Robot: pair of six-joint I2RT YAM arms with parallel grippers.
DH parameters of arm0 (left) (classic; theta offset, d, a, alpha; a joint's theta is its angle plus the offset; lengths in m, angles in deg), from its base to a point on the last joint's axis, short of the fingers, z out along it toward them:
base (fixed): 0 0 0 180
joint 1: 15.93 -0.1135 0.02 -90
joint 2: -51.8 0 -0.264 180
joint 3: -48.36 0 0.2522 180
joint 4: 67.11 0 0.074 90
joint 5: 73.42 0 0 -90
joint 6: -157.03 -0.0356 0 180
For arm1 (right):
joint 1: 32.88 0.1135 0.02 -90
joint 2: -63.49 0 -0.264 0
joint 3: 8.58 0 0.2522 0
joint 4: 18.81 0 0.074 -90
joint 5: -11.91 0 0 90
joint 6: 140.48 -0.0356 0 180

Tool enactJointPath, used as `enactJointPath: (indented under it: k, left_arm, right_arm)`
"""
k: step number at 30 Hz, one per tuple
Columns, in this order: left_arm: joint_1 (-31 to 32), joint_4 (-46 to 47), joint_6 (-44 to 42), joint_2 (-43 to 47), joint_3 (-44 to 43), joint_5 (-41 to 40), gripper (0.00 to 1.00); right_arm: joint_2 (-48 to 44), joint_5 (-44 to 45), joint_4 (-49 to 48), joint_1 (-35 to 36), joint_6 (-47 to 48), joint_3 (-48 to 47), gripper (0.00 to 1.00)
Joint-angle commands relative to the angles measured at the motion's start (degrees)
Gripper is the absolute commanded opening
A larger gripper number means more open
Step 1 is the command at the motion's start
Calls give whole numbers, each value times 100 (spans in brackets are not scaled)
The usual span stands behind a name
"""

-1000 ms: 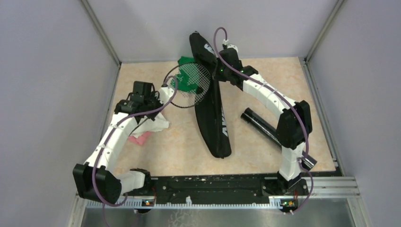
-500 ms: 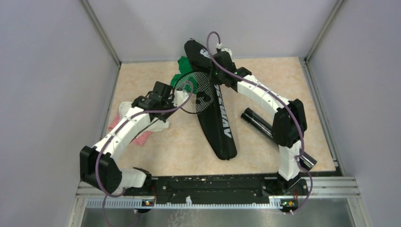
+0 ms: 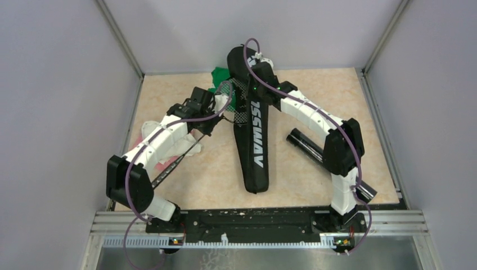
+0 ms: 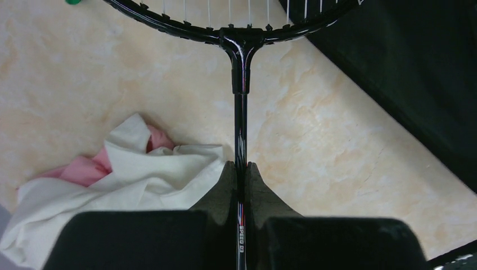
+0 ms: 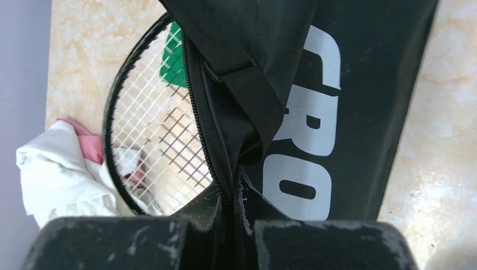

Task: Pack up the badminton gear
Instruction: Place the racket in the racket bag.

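Note:
The black racket bag [image 3: 254,147] lies lengthwise mid-table, its white lettering up. My right gripper [image 3: 251,90] is shut on the bag's zipper edge [image 5: 228,194] near the far end and holds it up. A thin black racket [image 3: 232,102] has its strung head [image 5: 152,129] beside that opening, partly under the raised flap. My left gripper [image 3: 216,114] is shut on the racket's shaft [image 4: 240,112], and the handle [image 3: 169,169] trails toward the near left. The black tube [image 3: 306,147] lies to the right of the bag, partly behind my right arm. No shuttlecocks show.
A green cloth [image 3: 219,74] sits at the far edge beside the bag's top. White and pink cloths [image 3: 169,147] are heaped under my left arm, close to the racket's shaft [image 4: 129,180]. Grey walls close in the table on three sides.
My left arm has swung right, tilting the racket's head edge-on against the bag's opening. The bag's near end has shifted left, with my right gripper still on its edge.

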Motion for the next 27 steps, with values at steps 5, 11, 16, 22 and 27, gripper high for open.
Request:
enactJointPath:
  k: [5, 11, 16, 22, 27]
  left_arm:
    - [23, 1413, 1101, -422, -250, 1280, 0]
    - [23, 2424, 1503, -597, 92, 1925, 0]
    - [32, 3259, 2102, -681, 363, 2397, 0]
    - [41, 3977, 2553, -861, 437, 2567, 0]
    - [154, 4182, 2812, -1233, 370, 2501, 0]
  right_arm:
    - [-228, -891, -717, 63, -237, 83, 0]
    - [-459, -1553, -1122, -198, -438, 605, 0]
    - [-564, -2341, -1600, -517, -693, 1009, 0]
    - [-624, -2869, -1879, -750, -796, 1224, 0]
    - [-568, -3238, -2066, -883, -883, 1359, 0]
